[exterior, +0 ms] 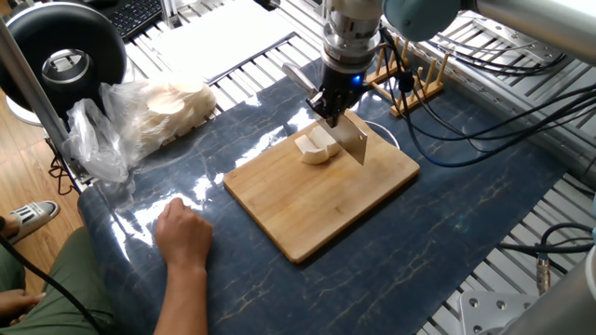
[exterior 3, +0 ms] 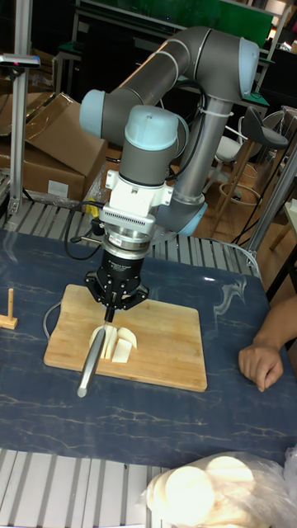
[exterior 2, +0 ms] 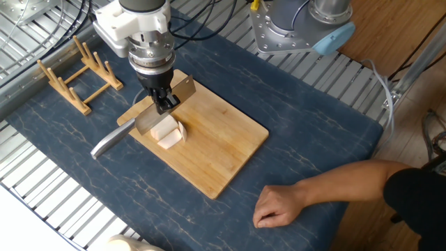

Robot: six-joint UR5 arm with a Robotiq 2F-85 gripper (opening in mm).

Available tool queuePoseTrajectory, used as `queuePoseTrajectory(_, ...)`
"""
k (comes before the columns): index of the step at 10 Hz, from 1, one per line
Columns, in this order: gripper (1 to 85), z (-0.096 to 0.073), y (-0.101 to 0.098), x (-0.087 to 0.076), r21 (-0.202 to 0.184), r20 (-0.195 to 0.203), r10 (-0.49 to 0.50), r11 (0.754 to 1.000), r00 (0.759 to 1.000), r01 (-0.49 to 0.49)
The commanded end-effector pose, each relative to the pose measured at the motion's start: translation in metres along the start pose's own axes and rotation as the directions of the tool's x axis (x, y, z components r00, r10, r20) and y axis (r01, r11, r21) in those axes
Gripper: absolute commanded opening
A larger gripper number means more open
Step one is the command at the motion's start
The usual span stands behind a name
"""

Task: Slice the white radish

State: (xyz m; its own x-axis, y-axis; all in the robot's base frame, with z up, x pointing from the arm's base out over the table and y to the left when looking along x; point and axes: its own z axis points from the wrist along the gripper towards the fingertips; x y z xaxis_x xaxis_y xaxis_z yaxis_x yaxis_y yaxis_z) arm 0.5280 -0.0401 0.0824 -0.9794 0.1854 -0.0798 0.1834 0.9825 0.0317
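Observation:
The white radish [exterior: 317, 147] lies as a few cream-white wedge pieces [exterior 2: 169, 132] near the far end of a bamboo cutting board [exterior: 317, 219]. My gripper [exterior: 331, 113] hangs straight above them, shut on a steel knife [exterior 2: 162, 113] near the middle of the blade. The blade [exterior: 353, 143] stands on edge, and its lower edge is down among the radish pieces [exterior 3: 115, 342]. The knife handle [exterior 2: 111, 143] sticks out past the board's edge. In the tall fixed view the gripper [exterior 3: 110, 312] sits over the knife [exterior 3: 89, 367], which shows edge-on between the wedges.
A person's hand [exterior: 183, 233] rests on the blue mat near the board's front corner. A clear plastic bag of pale round slices [exterior: 158, 107] lies to the left. A wooden rack [exterior 2: 77, 73] stands behind the board, and cables trail beside it.

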Motion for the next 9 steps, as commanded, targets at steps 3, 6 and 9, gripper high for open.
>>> queuePoseTrajectory(3, 1.0, -0.0015, 0.0039, -0.0033, -0.008, 0.012, 0.016, 1.0, 1.0, -0.016)
queuePoseTrajectory(6, 1.0, -0.0005, 0.0046, -0.0029, -0.009, 0.015, 0.018, 1.0, 1.0, -0.018)
queuePoseTrajectory(9, 1.0, -0.0007, 0.0059, -0.0031, -0.011, 0.015, 0.023, 1.0, 1.0, -0.022)
